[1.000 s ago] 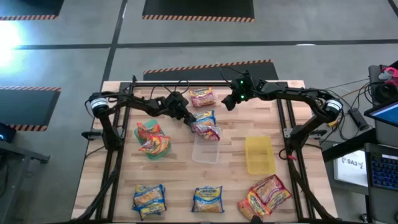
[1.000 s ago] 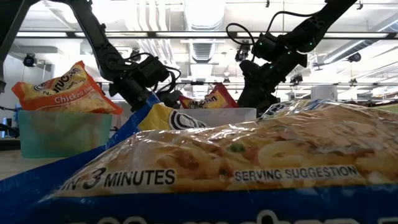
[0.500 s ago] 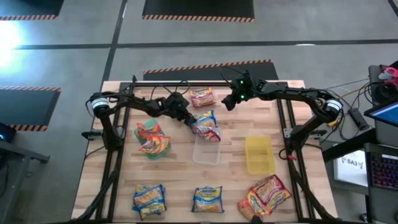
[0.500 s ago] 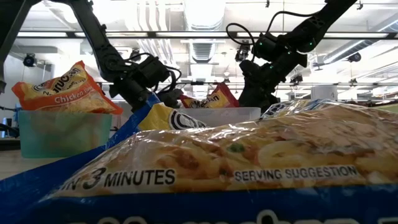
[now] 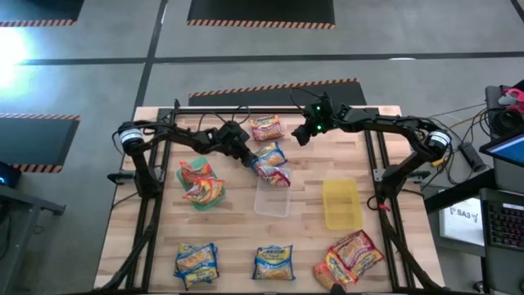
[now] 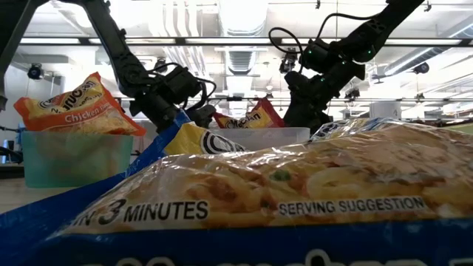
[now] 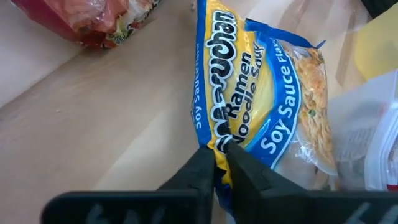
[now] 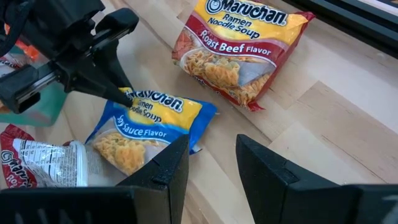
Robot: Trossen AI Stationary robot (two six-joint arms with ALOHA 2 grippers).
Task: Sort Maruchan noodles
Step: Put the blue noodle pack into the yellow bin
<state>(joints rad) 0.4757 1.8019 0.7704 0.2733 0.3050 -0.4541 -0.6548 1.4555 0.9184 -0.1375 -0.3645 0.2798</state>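
Observation:
A blue-yellow Soy Sauce noodle packet (image 5: 269, 155) lies on the wooden table just beyond the clear bin (image 5: 273, 199), and my left gripper (image 5: 248, 156) is shut on its left edge. A red Roast Beef packet (image 5: 266, 129) lies flat farther back. My right gripper (image 8: 208, 165) hovers open above the table to the right of both packets, holding nothing. A red-pink packet (image 5: 275, 172) rests on the clear bin's far rim. My left gripper pinches the Soy Sauce packet's blue edge (image 7: 219, 144), beside the printed brand name, between its two fingers (image 7: 200, 169). The fingers come from the table's left, slanting down. The rest of the packet (image 8: 149, 121) lies on the table.
A green bin (image 5: 200, 185) with several packets stands at the left and a yellow bin (image 5: 341, 204) at the right. More packets lie along the near edge (image 5: 196, 261) (image 5: 273, 262) (image 5: 349, 257). One of them fills the front of the low view (image 6: 259, 199).
My left gripper has shut on the blue-yellow packet's edge without moving away. The packet stays where it was.

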